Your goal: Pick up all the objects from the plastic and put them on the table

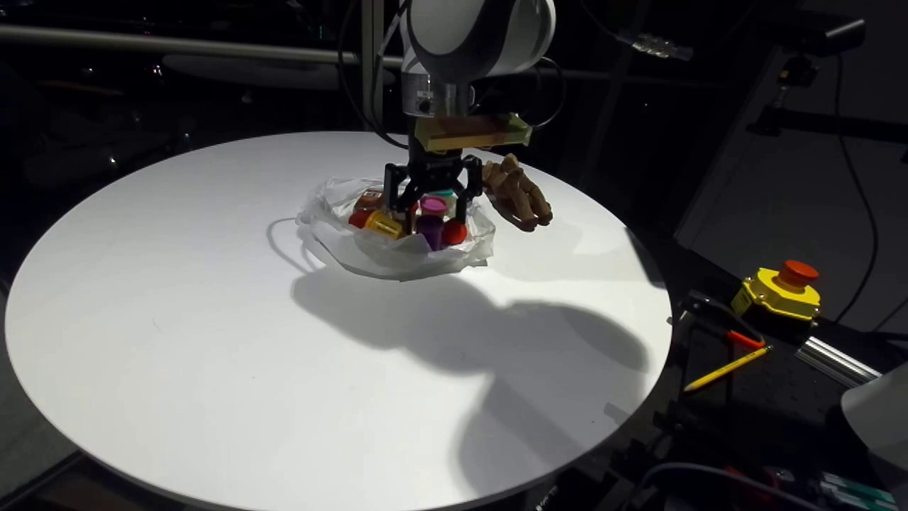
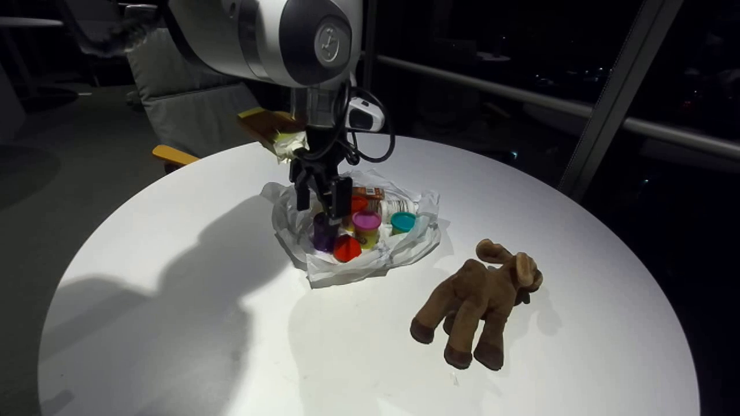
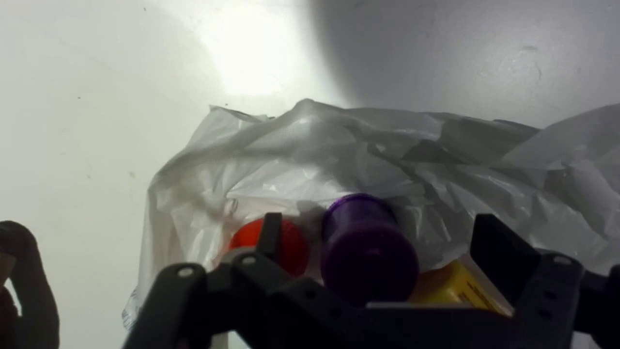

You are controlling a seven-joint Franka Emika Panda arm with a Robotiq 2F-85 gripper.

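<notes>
While the gripper (image 3: 379, 237) is spread above the purple cup (image 3: 368, 257), a pick is presumably intended; during lowering, the red cup (image 3: 294, 246) (wrist view, nine o'clock) must be cleared.

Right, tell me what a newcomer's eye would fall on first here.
Probably the plush toy, lying on the white table apart from the crumpled plastic. Next, the bright colours grouped on that plastic: pink tub, teal tub and purple tub. Then the open gripper, which hangs over them, with the purple tub showing between its parted jaws in the wrist view.
</notes>
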